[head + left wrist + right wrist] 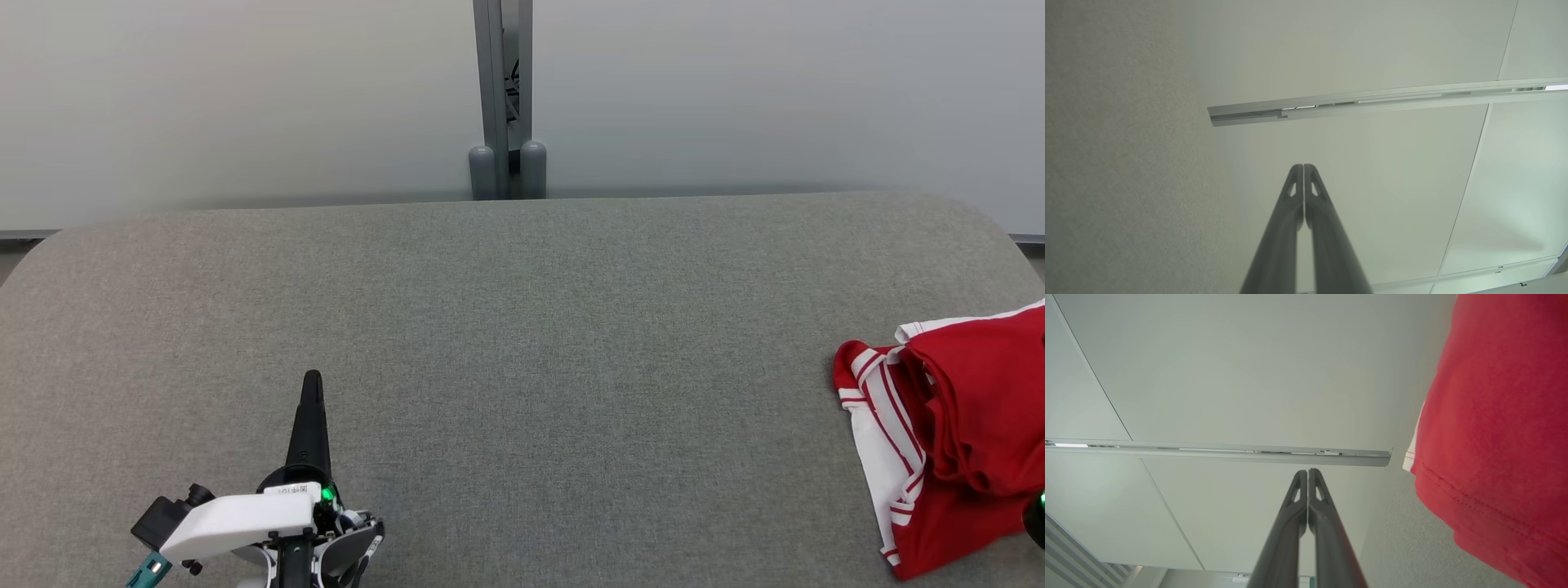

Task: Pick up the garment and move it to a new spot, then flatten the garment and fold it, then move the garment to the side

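The garment (955,441) is red with white stripes and white trim. It lies folded at the far right of the grey table (522,343), running off the head view's right edge. In the right wrist view the red garment (1498,428) fills the right side, close beside my right gripper (1307,470), whose two dark fingers are pressed together and empty. My left gripper (312,377) stands at the lower left of the head view, far from the garment. Its fingers (1295,179) are shut with nothing between them in the left wrist view.
A pale wall panel stands behind the table with a grey post (504,98) at its middle. The table has rounded far corners. A grey rail (1372,102) crosses the wall in both wrist views.
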Controlling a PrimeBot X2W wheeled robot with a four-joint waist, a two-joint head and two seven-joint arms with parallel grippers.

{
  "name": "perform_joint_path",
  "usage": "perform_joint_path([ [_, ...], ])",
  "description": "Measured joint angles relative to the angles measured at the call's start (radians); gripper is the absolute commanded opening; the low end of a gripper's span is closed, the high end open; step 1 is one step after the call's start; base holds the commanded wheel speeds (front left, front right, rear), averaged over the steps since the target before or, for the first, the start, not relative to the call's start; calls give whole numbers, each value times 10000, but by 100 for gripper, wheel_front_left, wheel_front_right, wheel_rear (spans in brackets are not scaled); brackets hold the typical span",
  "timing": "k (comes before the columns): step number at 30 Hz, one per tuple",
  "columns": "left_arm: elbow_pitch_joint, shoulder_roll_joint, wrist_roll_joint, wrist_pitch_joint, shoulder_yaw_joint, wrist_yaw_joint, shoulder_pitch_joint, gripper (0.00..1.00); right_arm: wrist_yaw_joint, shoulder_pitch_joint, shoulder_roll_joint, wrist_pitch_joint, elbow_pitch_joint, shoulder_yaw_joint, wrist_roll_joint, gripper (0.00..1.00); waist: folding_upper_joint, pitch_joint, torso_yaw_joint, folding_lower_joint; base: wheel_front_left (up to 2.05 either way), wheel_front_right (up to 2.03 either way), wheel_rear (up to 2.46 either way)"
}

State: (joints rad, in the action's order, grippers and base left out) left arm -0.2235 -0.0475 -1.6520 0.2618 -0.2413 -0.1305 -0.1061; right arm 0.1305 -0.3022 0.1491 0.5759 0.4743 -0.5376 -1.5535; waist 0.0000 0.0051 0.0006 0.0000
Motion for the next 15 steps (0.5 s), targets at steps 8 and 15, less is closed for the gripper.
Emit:
perform_joint_path([
  [8,0,0,2,0,0,0,1,0,0,0,4,-2,0,12,-19,0,0,0,0,0,0,0,0],
  [15,2,0,2,0,0,0,1,0,0,1,6,-2,0,13,-19,0,0,0,0,0,0,0,0],
])
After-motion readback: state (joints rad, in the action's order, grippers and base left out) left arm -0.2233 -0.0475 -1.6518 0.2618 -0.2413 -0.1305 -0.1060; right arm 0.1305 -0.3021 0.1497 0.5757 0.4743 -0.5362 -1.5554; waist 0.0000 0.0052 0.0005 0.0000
